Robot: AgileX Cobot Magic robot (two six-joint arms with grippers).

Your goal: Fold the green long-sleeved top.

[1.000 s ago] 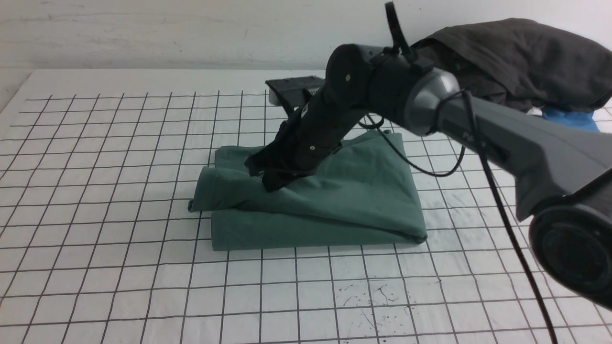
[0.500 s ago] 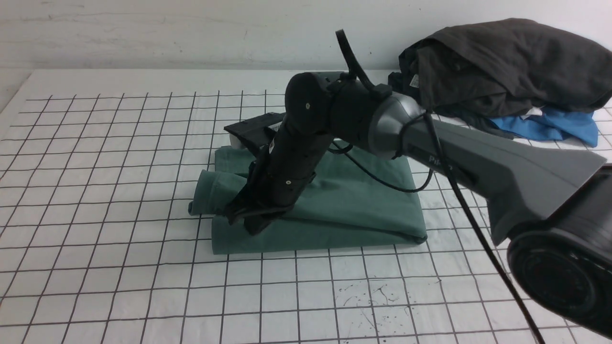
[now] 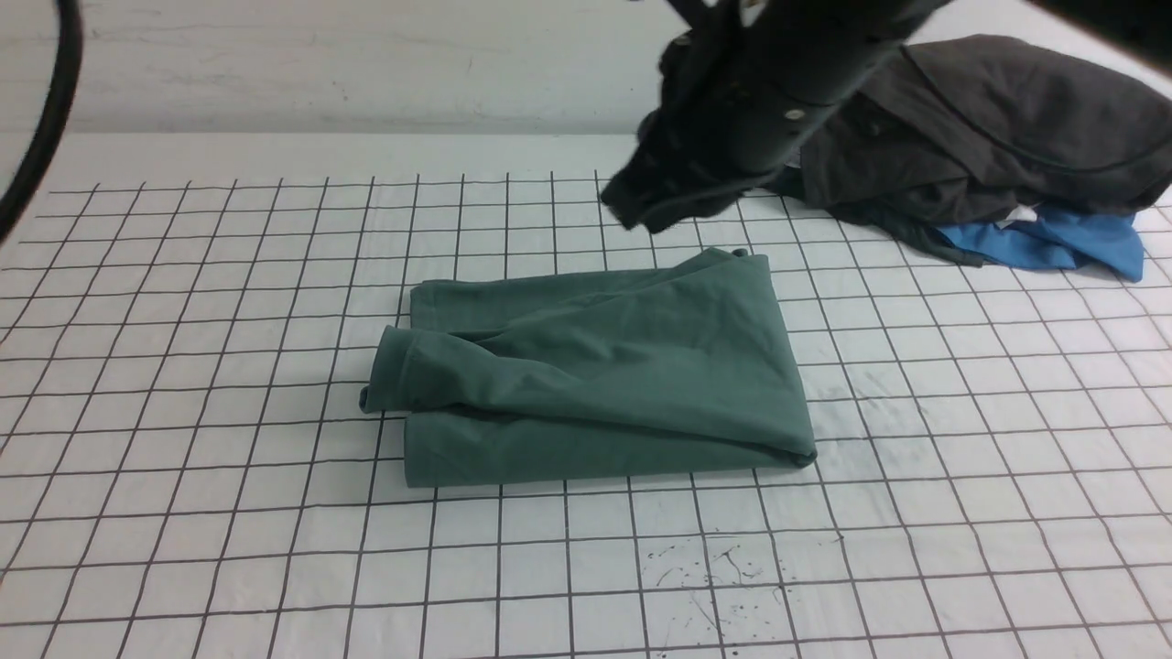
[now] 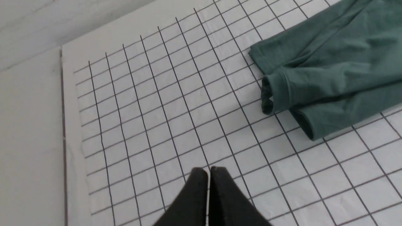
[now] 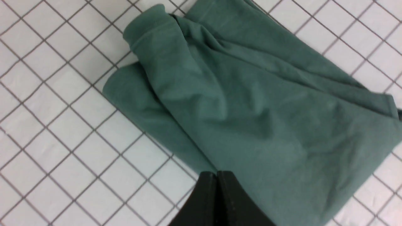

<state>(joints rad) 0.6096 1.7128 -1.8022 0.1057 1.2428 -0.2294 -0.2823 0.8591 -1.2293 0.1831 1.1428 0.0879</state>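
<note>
**Folded green top on the grid sheet, both grippers clear of it**

White sheeting ruled with a black grid (image 3: 229, 513) covers the table, with a pale wall behind. At the centre of the front view lies the green long-sleeved top (image 3: 604, 375), folded into a rough rectangle, one cuffed sleeve end (image 3: 389, 371) poking out at its left edge.

At upper centre-right of that frame the right gripper (image 3: 641, 206) hangs high above the top, apart from the cloth; its own camera shows the black jaws pressed together on nothing. The left gripper (image 4: 209, 171) is likewise clenched and empty, over bare grid away from the top.

At upper right sits a dark grey heap of clothes (image 3: 989, 128) over what looks like a bright blue garment (image 3: 1062, 243).
</note>
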